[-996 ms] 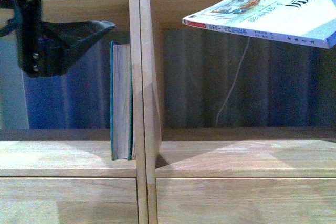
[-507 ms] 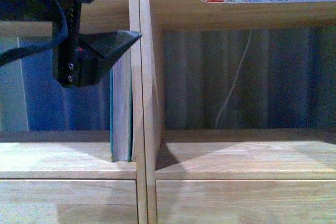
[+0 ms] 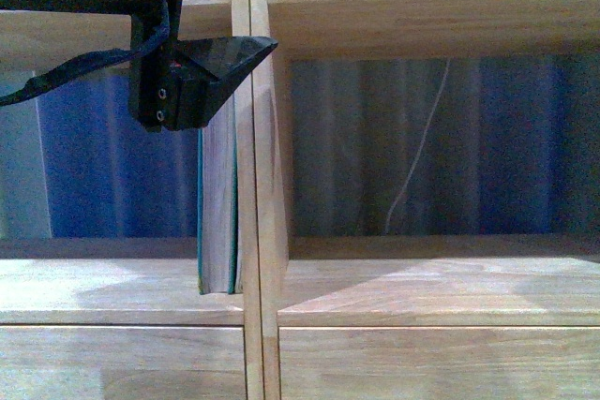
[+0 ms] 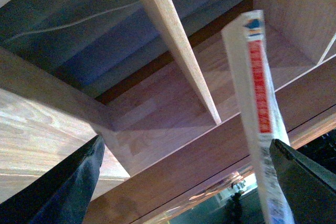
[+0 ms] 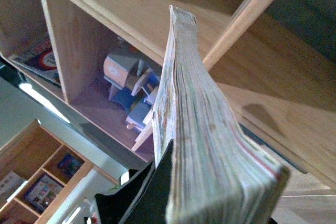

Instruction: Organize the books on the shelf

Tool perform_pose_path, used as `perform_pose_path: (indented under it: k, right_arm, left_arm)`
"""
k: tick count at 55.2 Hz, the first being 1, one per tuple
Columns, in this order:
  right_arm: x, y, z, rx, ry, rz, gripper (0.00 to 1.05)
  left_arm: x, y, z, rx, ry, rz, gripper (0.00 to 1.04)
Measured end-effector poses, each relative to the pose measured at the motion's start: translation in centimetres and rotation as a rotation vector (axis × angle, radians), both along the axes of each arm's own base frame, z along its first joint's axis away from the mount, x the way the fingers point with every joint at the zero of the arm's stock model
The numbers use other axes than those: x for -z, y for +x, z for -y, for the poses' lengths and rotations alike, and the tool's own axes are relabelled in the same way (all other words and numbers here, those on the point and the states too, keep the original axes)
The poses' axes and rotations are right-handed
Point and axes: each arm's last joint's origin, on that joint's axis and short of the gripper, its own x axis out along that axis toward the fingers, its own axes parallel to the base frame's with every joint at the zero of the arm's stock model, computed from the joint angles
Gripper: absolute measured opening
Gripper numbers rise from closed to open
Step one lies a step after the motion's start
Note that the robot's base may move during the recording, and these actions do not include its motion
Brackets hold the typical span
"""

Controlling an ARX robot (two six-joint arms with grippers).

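- The teal book (image 3: pixel 217 213) stands upright in the shelf's (image 3: pixel 422 16) left compartment, against the central divider (image 3: pixel 251 185).
- The left fingers (image 4: pixel 63 182) hang at the book's top, spread wide and gripping nothing. A narrow white-and-red strip (image 4: pixel 257 93) runs just beside one finger; it is the paperback's spine.
- The right fingers (image 5: pixel 149 192) clamp the paperback (image 5: pixel 199 129), held aloft near the shelf.

Dim, perhaps curtained, bluish backdrop (image 3: pixel 356 147)
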Motion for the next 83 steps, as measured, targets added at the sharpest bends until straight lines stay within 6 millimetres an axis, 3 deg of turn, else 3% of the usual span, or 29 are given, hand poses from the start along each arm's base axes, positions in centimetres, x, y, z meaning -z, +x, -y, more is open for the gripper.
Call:
perform_pose_path:
  k: [15, 32, 41, 57, 77, 78, 83]
  right_arm:
    - [1.0, -0.5, -1.0, 0.002, -0.007, -0.026, 0.07]
    - [2.7, 1.1, -3.6, -0.074, -0.088, -0.089, 0.07]
    - [3.3, 1.9, -3.5, -0.048, -0.093, -0.12, 0.07]
    - [2.7, 1.4, -3.0, -0.048, -0.087, -0.089, 0.07]
    - [2.6, 1.1, -3.1, -0.055, -0.084, -0.08, 0.07]
    - [2.3, 0.6, -3.3, -0.072, -0.07, -0.07, 0.07]
    - [2.3, 0.6, -3.3, -0.072, -0.07, -0.07, 0.07]
  left_arm:
    - [0.0, 0.1, 0.4, -0.017, 0.018, -0.003, 0.97]
    - [-0.8, -0.7, 1.9, 0.045, 0.056, 0.034, 0.97]
    - [-0.8, -0.7, 1.9, 0.036, 0.069, 0.04, 0.97]
    - [-0.8, -0.6, 1.7, 0.004, 0.086, 0.05, 0.97]
    - [-0.8, -0.4, 1.6, -0.09, 0.13, 0.091, 0.41]
    - [-1.1, -0.5, 1.5, -0.096, 0.086, 0.084, 0.09]
    - [-1.2, -0.6, 1.4, -0.096, 0.07, 0.079, 0.07]
